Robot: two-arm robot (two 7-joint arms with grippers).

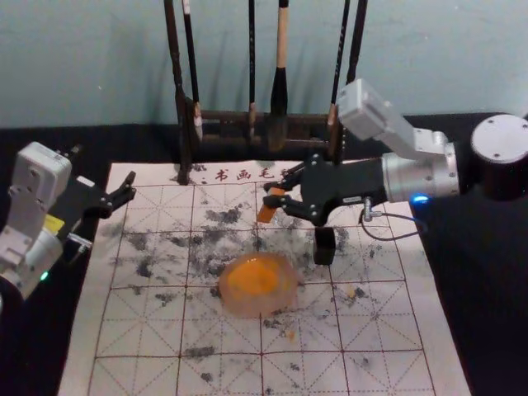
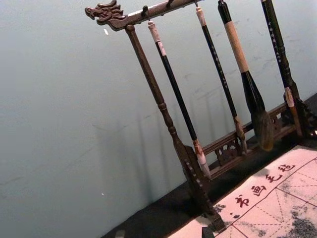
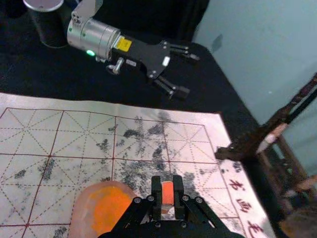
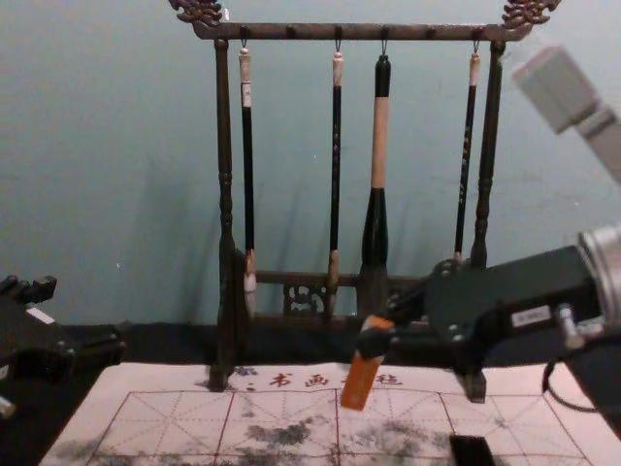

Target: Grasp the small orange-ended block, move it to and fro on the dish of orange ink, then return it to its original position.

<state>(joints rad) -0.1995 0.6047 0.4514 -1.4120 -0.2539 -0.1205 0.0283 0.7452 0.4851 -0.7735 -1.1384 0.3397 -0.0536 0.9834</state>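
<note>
One orange block [image 1: 266, 214] pinched by the right gripper [image 1: 273, 195], upper centre, one ink dish [image 1: 247, 307], centre, one empty left gripper [image 1: 103, 166] spread wide, left edge, four brushes [image 1: 280, 82], one rack [image 1: 176, 82], top

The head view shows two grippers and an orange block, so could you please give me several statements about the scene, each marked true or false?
1. The right gripper holds the orange block. True.
2. The block is dipped in the ink. False: it is held beyond the dish, apart from the orange ink.
3. The left gripper is open, near the left edge of the mat. True.
4. The black block stands inside the dish. False: the black block is on the mat, to the right of the dish.
5. Four brushes hang from the rack. True.
</note>
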